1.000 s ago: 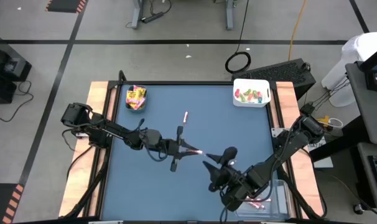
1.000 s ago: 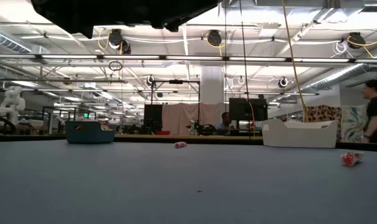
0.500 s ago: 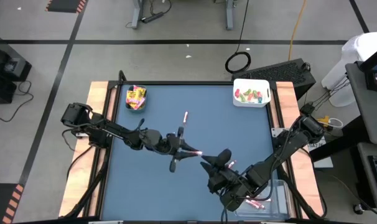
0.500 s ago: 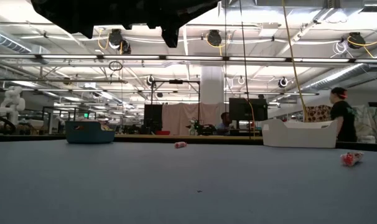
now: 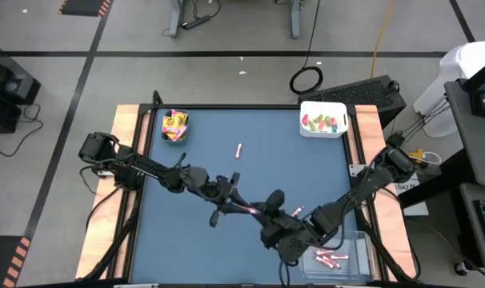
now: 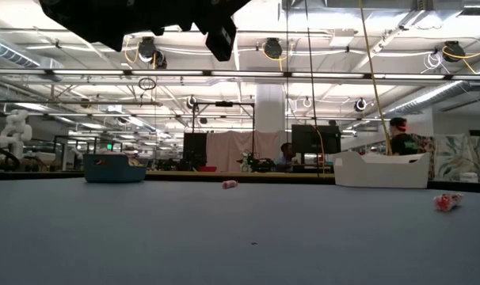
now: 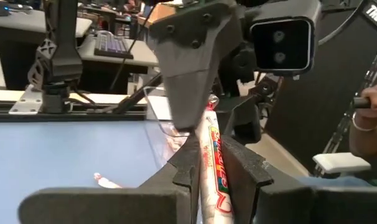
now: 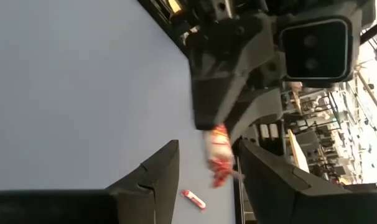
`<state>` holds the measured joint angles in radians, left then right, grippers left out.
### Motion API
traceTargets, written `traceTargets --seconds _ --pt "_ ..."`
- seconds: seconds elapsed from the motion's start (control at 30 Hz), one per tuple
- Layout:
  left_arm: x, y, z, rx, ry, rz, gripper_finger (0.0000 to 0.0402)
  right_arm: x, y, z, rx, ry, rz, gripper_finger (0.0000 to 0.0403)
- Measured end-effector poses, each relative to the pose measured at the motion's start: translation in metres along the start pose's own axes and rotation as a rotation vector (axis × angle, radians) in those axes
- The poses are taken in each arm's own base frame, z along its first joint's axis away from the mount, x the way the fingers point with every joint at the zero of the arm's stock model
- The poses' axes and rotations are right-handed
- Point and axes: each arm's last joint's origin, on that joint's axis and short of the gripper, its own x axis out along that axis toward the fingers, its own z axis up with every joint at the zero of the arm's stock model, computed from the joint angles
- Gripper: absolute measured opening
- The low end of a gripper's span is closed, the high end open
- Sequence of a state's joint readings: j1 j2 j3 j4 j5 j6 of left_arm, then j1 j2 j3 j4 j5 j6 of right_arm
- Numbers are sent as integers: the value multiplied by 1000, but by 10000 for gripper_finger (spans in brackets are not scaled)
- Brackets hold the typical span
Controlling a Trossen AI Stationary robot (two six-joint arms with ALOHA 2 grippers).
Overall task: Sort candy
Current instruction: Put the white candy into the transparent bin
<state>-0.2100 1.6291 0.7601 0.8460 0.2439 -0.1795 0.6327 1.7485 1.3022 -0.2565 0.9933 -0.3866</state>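
While both dark arms met above the middle of the blue-topped table (image 5: 186, 240), the left gripper (image 5: 244, 206) had its jaws clamped on a thin pink-and-white candy stick with red print (image 7: 210, 165), held well above the surface. The right gripper (image 5: 268, 210) faced it from the other side, its jaws standing apart on either side of the stick's free end (image 8: 218, 154) without closing on it, as its own wrist view showed.

Another pink-white stick (image 5: 238, 150) lay alone on the table, farther back toward the bins, and one more (image 5: 296, 211) lay just beside the right arm. Several sticks (image 5: 329, 257) rested in the clear plastic bin (image 5: 361, 239) at the table's near right corner. Yellow square packets with red-pink print (image 5: 174, 124) filled the small teal bin (image 5: 170, 137) at the far left corner, while green and red wrapped pieces (image 5: 321, 122) sat in the white square bin (image 5: 323, 105) at the far right. From table height, a red-and-white wrapped piece (image 6: 447, 202) lay at the right.
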Motion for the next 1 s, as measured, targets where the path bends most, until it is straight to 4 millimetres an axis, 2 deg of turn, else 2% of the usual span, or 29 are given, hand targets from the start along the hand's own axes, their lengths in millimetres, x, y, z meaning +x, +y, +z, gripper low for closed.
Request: traceTargets --seconds 0.17,0.6,0.87,1.0 --pt "0 0 -3 -7 28 -5 57 5 -3 -1 11 7 -5 148" --pt "0 0 -4 -11 48 -5 57 6 -2 1 32 -30 63 55" --pt "0 1 -4 -28 32 43 58 6 -2 1 34 -25 55 42" --pt "0 0 -2 -29 4 73 94 6 -2 0 59 -20 50 43"
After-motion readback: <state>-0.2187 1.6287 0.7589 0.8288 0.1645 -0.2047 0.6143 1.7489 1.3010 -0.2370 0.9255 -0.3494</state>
